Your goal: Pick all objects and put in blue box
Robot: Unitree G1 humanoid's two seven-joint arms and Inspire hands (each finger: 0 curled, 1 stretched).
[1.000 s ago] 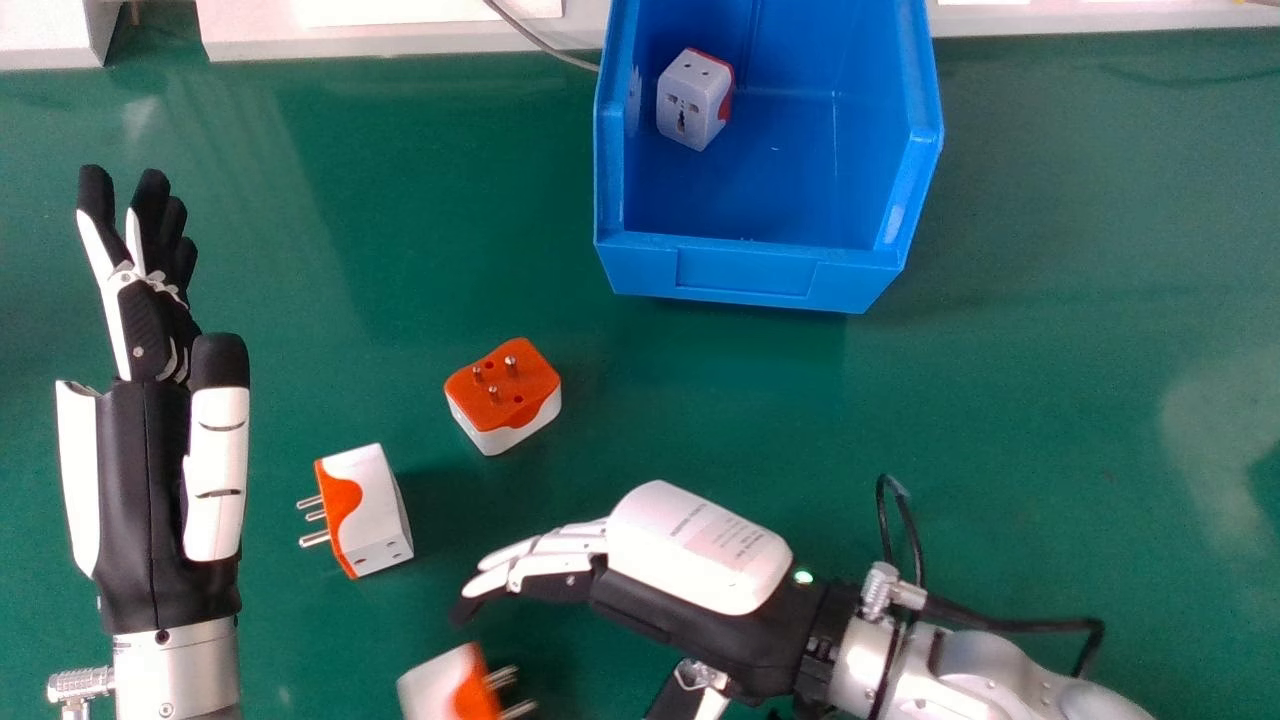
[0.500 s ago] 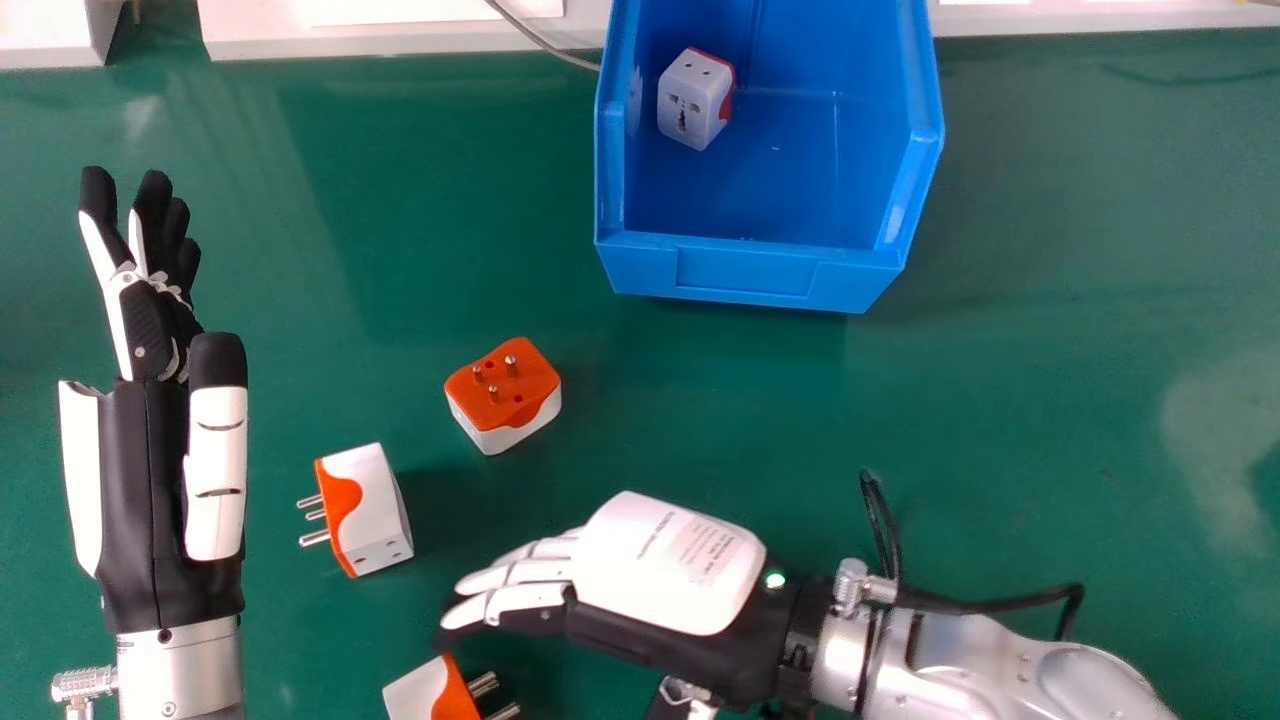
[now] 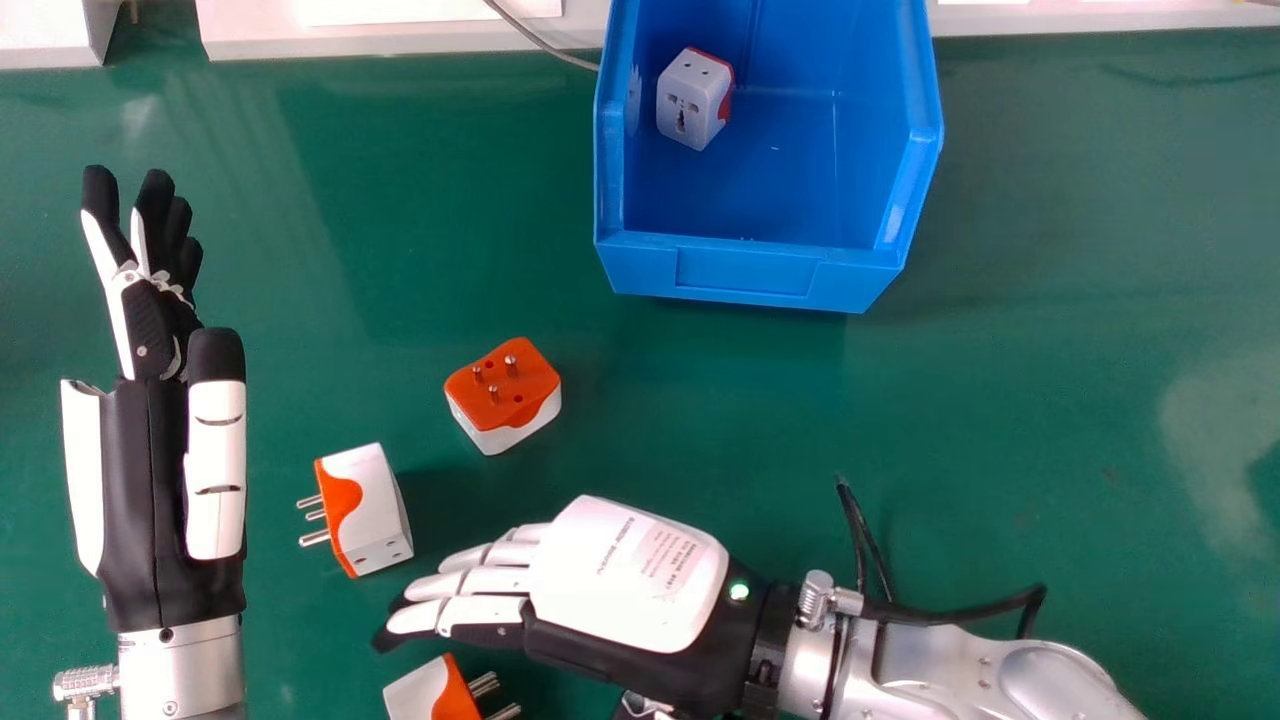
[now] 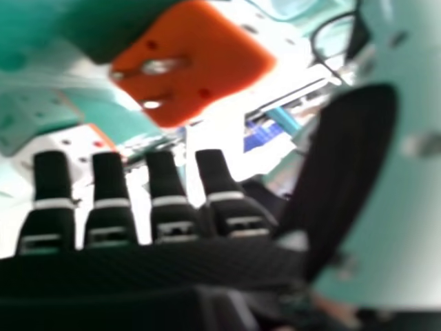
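Note:
My right hand (image 3: 625, 575) is low in the head view, palm down and open, its fingers pointing left just above the nearest orange-and-white adapter (image 3: 432, 692), which lies at the bottom edge. In the right hand view, the right hand (image 4: 165, 207) has an adapter's orange pin face (image 4: 200, 62) beyond its fingertips, with nothing held. Another adapter (image 3: 368, 510) lies on its side, pins to the left. A third adapter (image 3: 505, 390) stands pins up. One adapter (image 3: 690, 100) sits inside the blue box (image 3: 745, 275). My left hand (image 3: 150, 460) is open at the left.
The green table (image 3: 1050, 350) carries everything. Along its far edge runs a white ledge (image 3: 380, 35), with a grey cable (image 3: 540, 42) reaching toward the box's left side. A black cable (image 3: 960, 610) loops over the right wrist.
My right hand has moved left and slightly down in the head view, its fingers now spanning above the nearest adapter. That adapter shifted slightly left earlier on. The left hand has barely moved.

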